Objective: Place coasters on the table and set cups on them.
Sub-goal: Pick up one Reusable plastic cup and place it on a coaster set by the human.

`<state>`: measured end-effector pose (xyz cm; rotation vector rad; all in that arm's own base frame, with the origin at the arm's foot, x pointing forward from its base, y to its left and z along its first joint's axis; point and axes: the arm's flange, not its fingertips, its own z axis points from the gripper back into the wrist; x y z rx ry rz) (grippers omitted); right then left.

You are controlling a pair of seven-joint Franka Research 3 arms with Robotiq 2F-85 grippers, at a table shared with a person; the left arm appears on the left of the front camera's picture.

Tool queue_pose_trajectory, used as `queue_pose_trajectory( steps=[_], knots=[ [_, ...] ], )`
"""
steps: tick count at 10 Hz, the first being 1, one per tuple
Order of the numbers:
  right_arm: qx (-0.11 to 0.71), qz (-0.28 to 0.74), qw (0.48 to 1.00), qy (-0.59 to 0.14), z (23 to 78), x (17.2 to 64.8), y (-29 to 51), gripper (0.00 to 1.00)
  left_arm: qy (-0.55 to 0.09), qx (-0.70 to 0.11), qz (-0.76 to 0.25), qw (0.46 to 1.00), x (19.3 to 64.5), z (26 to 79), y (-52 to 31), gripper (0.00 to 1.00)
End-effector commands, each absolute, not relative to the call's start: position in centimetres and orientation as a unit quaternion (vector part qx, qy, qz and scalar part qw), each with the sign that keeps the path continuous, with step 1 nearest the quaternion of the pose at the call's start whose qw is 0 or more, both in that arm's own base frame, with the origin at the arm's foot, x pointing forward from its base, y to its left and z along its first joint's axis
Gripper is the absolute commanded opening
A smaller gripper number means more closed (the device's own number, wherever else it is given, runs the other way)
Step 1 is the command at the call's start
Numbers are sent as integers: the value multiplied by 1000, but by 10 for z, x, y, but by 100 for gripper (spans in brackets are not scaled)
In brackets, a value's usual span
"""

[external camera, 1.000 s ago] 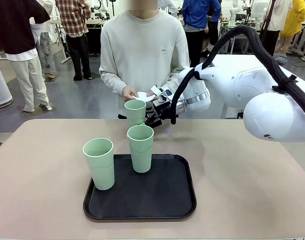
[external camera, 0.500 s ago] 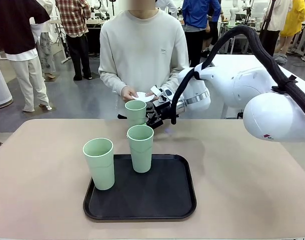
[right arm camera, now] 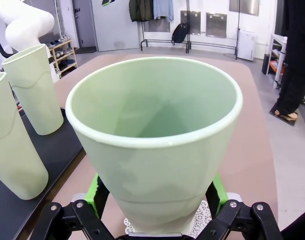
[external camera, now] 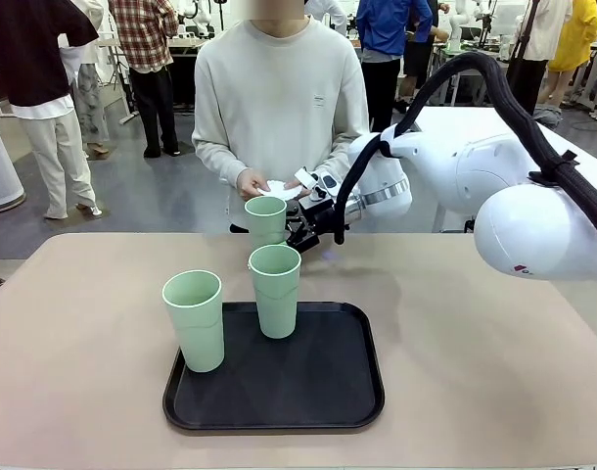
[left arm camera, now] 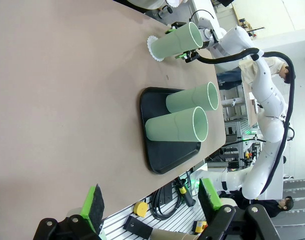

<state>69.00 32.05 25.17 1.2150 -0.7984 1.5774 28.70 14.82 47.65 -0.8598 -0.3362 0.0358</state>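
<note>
One mint-green cup (external camera: 265,220) stands on a lacy white coaster (right arm camera: 202,220) on the far side of the table (external camera: 475,343). My right gripper (external camera: 294,230) reaches it from the right. In the right wrist view the right gripper (right arm camera: 156,195) is open, its green pads (right arm camera: 95,192) close beside the cup's (right arm camera: 152,135) lower walls. Two more cups (external camera: 276,291) (external camera: 194,320) stand on the black tray (external camera: 372,392). The person's hands hold white coasters (external camera: 279,188) behind the far cup. My left gripper (left arm camera: 151,200) hangs open and empty, well away from the tray (left arm camera: 162,160) and the coaster (left arm camera: 153,47).
The person stands at the table's far edge, right behind the far cup. The right arm's big white links (external camera: 533,225) and black cable span the right side above the table. Bare tabletop lies left and right of the tray.
</note>
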Motion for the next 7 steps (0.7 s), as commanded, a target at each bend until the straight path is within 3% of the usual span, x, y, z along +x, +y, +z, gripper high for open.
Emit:
queue_pose_trajectory(
  steps=[1,7],
  knots=[
    [504,652,469,-318,253,700,320,100,-168,-420,19,892,289,476,147,100],
    [506,658,453,-325,253,699,304,100,-168,-420,19,892,289,476,147,100]
  ],
)
